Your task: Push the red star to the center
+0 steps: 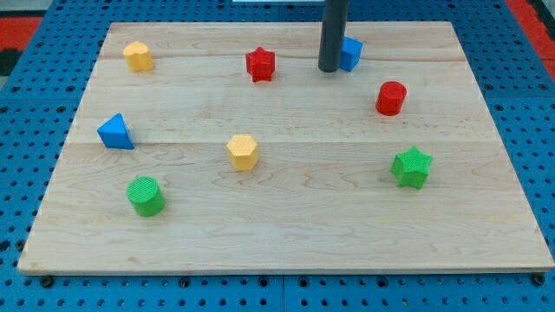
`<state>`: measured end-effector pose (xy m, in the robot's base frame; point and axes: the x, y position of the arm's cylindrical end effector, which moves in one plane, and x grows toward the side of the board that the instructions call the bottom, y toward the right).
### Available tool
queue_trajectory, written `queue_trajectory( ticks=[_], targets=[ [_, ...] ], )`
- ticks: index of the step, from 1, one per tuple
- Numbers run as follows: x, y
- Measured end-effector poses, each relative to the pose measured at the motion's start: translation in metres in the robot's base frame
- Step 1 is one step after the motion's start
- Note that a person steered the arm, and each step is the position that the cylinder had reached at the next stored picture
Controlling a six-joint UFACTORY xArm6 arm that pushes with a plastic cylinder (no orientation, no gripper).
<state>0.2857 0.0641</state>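
Note:
The red star (260,64) lies near the view's top, a little left of the middle of the wooden board (286,234). My tip (329,69) comes down from the view's top and stands to the right of the red star, a clear gap between them. The tip is right against the left side of a blue block (350,53), partly hiding it.
A red cylinder (391,98) is right of the tip. A green star (411,167) is at the right. A yellow hexagonal block (244,152) sits near the middle. A blue triangle (115,133), a green cylinder (146,196) and a yellow block (138,56) are at the left.

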Motion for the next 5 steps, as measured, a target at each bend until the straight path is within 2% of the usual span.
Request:
queue_trajectory(
  ticks=[1,2,4,5],
  targets=[
    [-0.031,-0.028],
    [-0.027,-0.082],
    [0.046,-0.092],
    [0.046,-0.087]
  ],
)
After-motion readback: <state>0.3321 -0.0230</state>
